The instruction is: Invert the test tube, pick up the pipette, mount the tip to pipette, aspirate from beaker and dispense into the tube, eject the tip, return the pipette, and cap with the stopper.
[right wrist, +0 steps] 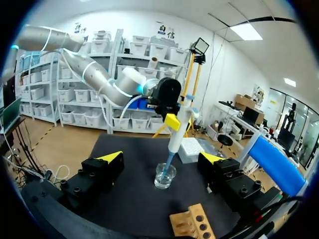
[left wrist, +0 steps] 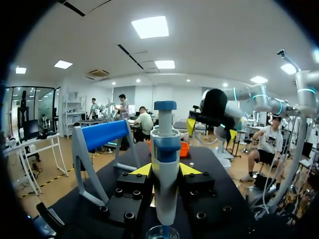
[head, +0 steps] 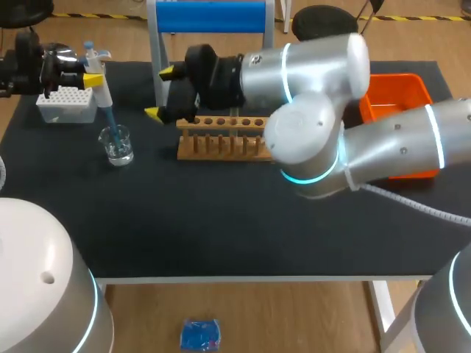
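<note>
My left gripper [head: 94,79] is shut on the white and blue pipette [head: 104,97], holding it upright over the glass beaker [head: 117,144]. The pipette's blue tip reaches down into the beaker. In the left wrist view the pipette [left wrist: 165,164] stands between the yellow fingertips [left wrist: 142,170], with the beaker's rim [left wrist: 162,232] just below. My right gripper [head: 162,93] hangs open above the left end of the wooden tube rack [head: 221,138]. From the right wrist view, the beaker [right wrist: 165,175] and pipette [right wrist: 177,133] lie ahead of the open right gripper [right wrist: 162,157]. I cannot make out a tube or stopper.
A white tip box [head: 66,104] sits at the far left, behind the beaker. The blue-topped pipette stand [head: 210,16] is at the back edge. An orange bin [head: 397,94] is at the right, partly behind my right arm. The rack's end [right wrist: 192,222] shows under the right gripper.
</note>
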You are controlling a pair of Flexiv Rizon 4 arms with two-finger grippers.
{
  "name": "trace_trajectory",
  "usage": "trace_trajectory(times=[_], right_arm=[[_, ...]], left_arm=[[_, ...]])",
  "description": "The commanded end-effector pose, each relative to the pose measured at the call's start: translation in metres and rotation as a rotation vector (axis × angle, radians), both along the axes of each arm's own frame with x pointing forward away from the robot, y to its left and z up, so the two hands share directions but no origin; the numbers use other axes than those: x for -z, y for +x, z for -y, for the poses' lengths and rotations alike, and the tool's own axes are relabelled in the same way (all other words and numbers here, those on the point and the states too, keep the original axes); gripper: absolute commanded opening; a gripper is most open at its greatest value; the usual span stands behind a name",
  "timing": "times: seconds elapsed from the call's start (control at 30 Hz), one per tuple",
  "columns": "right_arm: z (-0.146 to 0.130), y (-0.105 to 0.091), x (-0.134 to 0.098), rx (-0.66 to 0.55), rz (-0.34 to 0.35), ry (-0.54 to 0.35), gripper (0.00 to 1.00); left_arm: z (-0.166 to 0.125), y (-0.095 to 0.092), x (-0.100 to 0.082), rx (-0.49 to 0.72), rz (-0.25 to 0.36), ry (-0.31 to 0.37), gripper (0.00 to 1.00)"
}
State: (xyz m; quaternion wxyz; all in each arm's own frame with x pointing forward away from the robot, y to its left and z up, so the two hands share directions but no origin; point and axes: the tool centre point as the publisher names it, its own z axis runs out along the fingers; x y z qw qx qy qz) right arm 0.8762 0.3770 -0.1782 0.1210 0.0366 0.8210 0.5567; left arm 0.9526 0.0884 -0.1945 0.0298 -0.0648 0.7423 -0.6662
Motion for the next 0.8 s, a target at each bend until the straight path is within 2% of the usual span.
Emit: trace_trajectory(times=[0.03, 0.33, 0.63, 0.8], right_arm=[[0.000, 0.009, -0.019, -0.258, -0.114, -0.074, 1.00], [-0.020, 0.018, -0.038, -0.287, -0.113, -0.087, 1.00], [-0.043, 0.038, -0.061, -0.240, -0.192, -0.046, 1.00], [-0.057, 0.049, -0.067, -0.202, -0.208, -0.045, 1.00]], left_arm=[[-0.001, 0.001, 0.000, 0.002, 0.000, 0.000, 0.00], [-0.001, 0.001, 0.000, 0.002, 0.000, 0.000, 0.00], [-0.001, 0.001, 0.000, 0.002, 0.000, 0.000, 0.00], [-0.001, 0.001, 0.000, 0.002, 0.000, 0.000, 0.00]])
